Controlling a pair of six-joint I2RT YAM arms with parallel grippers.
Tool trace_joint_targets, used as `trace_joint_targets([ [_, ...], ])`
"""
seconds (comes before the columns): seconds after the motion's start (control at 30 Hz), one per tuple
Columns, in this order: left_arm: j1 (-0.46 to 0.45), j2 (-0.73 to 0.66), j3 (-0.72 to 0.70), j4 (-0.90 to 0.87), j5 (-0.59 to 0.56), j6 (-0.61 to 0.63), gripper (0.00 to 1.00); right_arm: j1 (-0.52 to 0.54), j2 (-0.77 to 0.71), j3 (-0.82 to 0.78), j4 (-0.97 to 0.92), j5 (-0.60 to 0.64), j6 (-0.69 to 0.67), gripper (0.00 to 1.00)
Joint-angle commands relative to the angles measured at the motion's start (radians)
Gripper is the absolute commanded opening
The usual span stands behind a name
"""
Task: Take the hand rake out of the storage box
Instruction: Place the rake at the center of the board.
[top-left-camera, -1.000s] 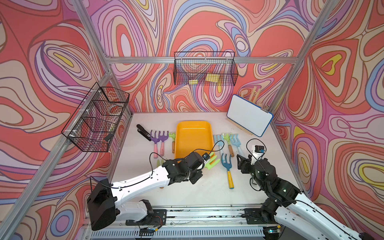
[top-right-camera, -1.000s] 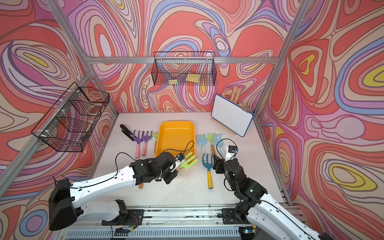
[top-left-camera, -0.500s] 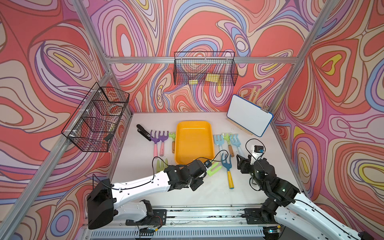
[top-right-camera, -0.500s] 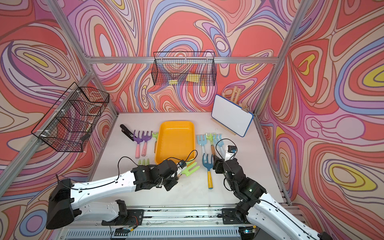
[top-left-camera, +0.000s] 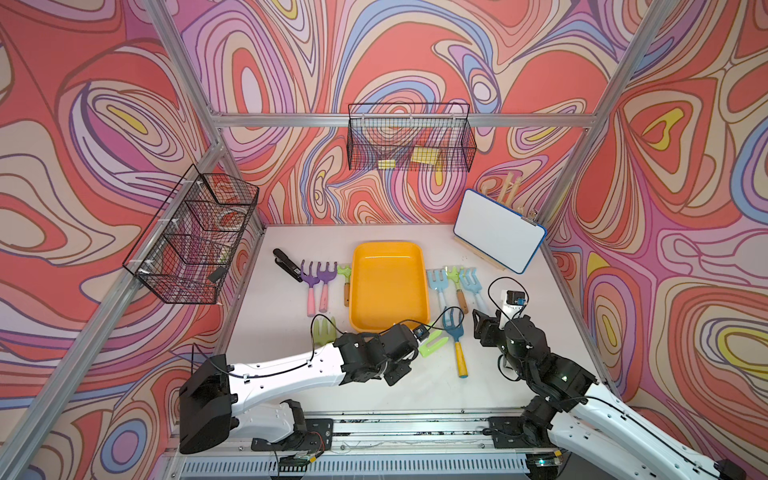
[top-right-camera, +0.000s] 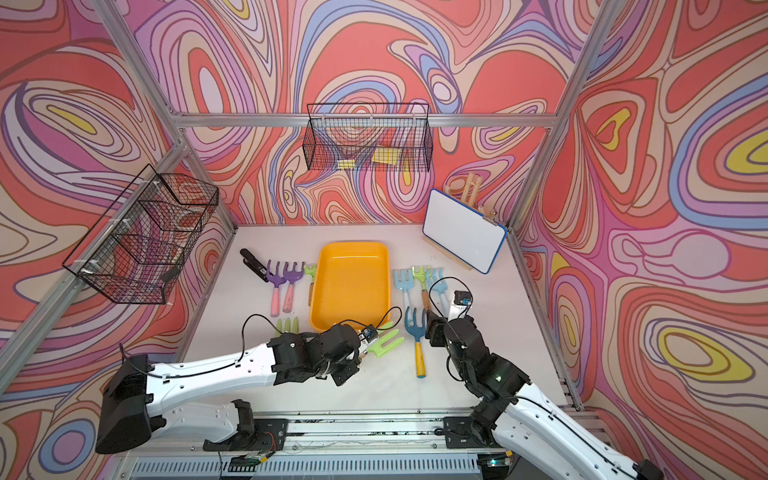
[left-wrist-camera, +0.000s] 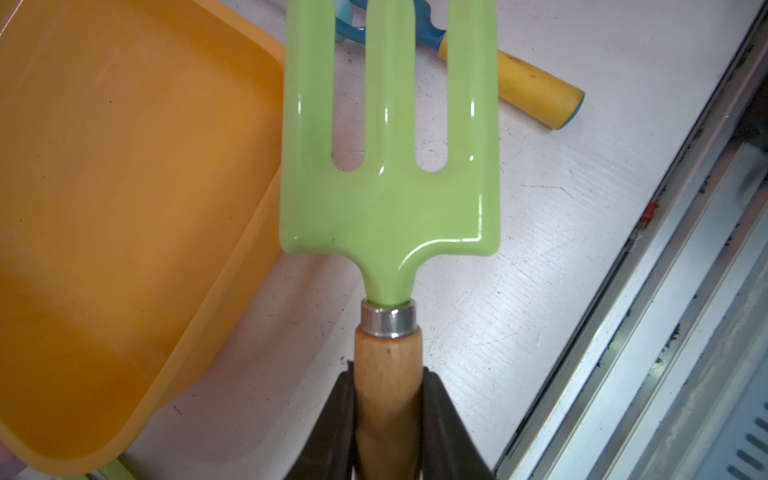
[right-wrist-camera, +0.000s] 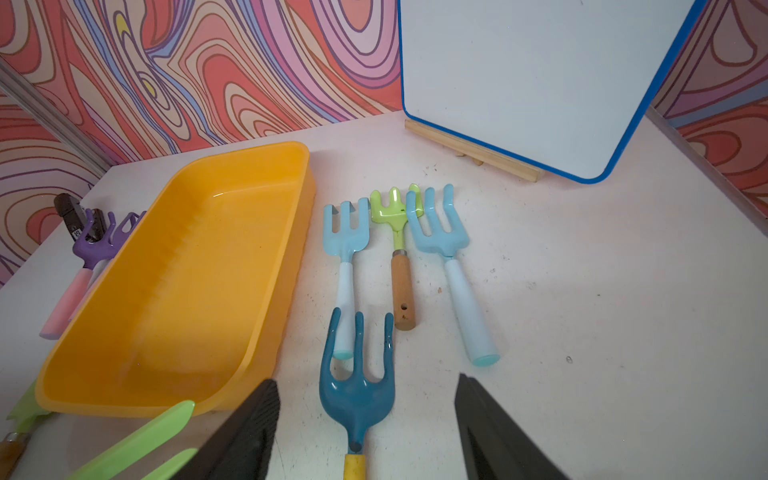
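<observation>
We start with the table (top-left-camera: 270, 328), where the storage box (top-left-camera: 388, 291) lies in the middle, empty as far as we can see in both top views. The left arm (top-left-camera: 291, 370) reaches long and low across the front of the table. Its forearm is nearly level and its wrist is turned toward the box's near corner on the right-hand side. The right arm (top-left-camera: 540, 365) is folded at its own side, wrist tipped down over the table.

The hand rake (top-left-camera: 432, 345) has a pale green head on a wooden handle, and it is already out of the box. It is gripped just beside that near corner, with its prongs pointing away from the arm toward the dark-blue rake (top-left-camera: 453, 328) lying close by. We cannot tell whether it touches the table.

In the left wrist view the left fingers (left-wrist-camera: 332, 419) are clenched on the wooden handle, one on each side, just behind the metal collar. The right fingers (right-wrist-camera: 245, 432) are released, with nothing between them, above the dark-blue rake.

We judge the removal itself done and the set-down in hand. The next move calls for lowering the rake onto the bare patch between the box corner and the dark-blue rake, keeping the prongs off both, then letting go.
</observation>
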Motion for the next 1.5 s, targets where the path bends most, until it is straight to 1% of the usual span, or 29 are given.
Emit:
trace_joint_targets([
  [0.0, -0.004, 0.005, -0.002, 0.015, 0.006, 0.018, 0.04, -0.003, 0.002, -0.011, 0.004, 0.026, 0.001, 0.72],
  [0.23, -0.004, 0.003, -0.044, 0.048, 0.034, 0.023, 0.04, -0.003, 0.027, -0.004, 0.008, 0.037, -0.003, 0.72],
  [0.57, -0.003, 0.093, -0.051, 0.078, -0.014, 0.065, 0.02, -0.003, 0.036, 0.0, 0.006, 0.048, -0.003, 0.72],
  [0.73, 0.002, 0.151, -0.043, 0.106, -0.011, 0.083, 0.02, -0.003, 0.045, 0.001, 0.007, 0.053, -0.002, 0.72],
  [0.93, 0.03, 0.188, -0.044, 0.137, 0.027, 0.097, 0.02, -0.003, 0.055, 0.003, 0.009, 0.056, -0.002, 0.72],
  [1.23, 0.098, 0.204, -0.094, 0.189, 0.077, 0.105, 0.02, -0.003, 0.075, 0.004, 0.014, 0.059, -0.005, 0.72],
  [1.47, 0.116, 0.242, -0.088, 0.191, 0.098, 0.098, 0.06, -0.003, 0.083, 0.006, 0.015, 0.065, -0.005, 0.72],
])
